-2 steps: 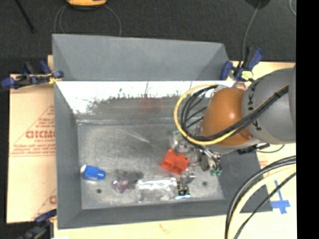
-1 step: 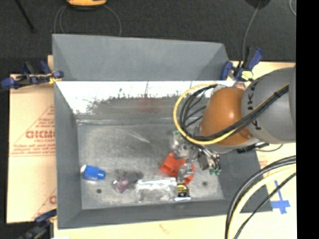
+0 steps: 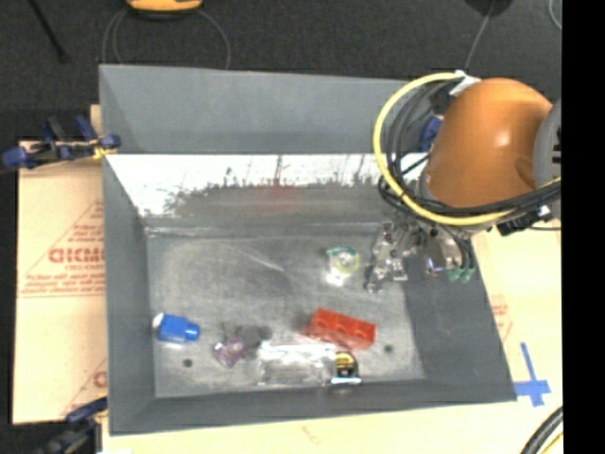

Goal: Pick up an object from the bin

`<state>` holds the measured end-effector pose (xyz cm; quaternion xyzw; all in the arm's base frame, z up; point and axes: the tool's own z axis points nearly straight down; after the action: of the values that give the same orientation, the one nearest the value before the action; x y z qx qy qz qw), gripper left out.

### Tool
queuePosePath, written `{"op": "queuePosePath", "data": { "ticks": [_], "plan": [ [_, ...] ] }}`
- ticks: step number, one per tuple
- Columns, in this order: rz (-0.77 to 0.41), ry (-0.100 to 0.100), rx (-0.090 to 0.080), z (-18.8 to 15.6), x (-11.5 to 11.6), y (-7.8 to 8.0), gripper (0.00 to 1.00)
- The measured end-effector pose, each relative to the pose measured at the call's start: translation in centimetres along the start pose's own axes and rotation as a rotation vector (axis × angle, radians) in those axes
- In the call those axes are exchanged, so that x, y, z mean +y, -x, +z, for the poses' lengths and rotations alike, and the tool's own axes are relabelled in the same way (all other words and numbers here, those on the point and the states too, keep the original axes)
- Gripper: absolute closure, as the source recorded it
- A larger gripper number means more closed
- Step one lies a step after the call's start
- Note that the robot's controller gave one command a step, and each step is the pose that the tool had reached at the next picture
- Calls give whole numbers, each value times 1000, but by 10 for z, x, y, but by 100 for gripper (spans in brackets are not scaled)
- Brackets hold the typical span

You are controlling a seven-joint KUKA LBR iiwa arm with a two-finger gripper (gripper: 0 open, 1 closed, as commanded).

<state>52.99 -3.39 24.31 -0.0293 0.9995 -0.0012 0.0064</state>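
Note:
My gripper hangs at the right of the bin floor, under the orange wrist cover, its metal fingers pointing down. Just left of it lies a small clear-and-green crumpled thing, close beside the fingertips; I cannot tell whether they touch it. Below them, toward the front, lies a red toy brick, apart from the gripper. Nothing shows between the fingers.
A clear plastic packet with a yellow-black end lies by the front wall. A small purple-and-grey piece and a blue cap-like thing sit at the front left. The arm's cables loop over the right rim.

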Motion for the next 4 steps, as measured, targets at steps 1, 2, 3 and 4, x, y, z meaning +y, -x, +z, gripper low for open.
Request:
{"op": "queuePosePath", "data": {
  "ticks": [1, 2, 3, 4],
  "plan": [
    [-2, 1, 9, 5, 0, -2, 0],
    [35, 4, 19, 114, 34, -38, 0],
    [11, 2, 5, 132, 34, -33, 0],
    [10, 2, -4, 130, 34, -30, 100]
  ]
}}
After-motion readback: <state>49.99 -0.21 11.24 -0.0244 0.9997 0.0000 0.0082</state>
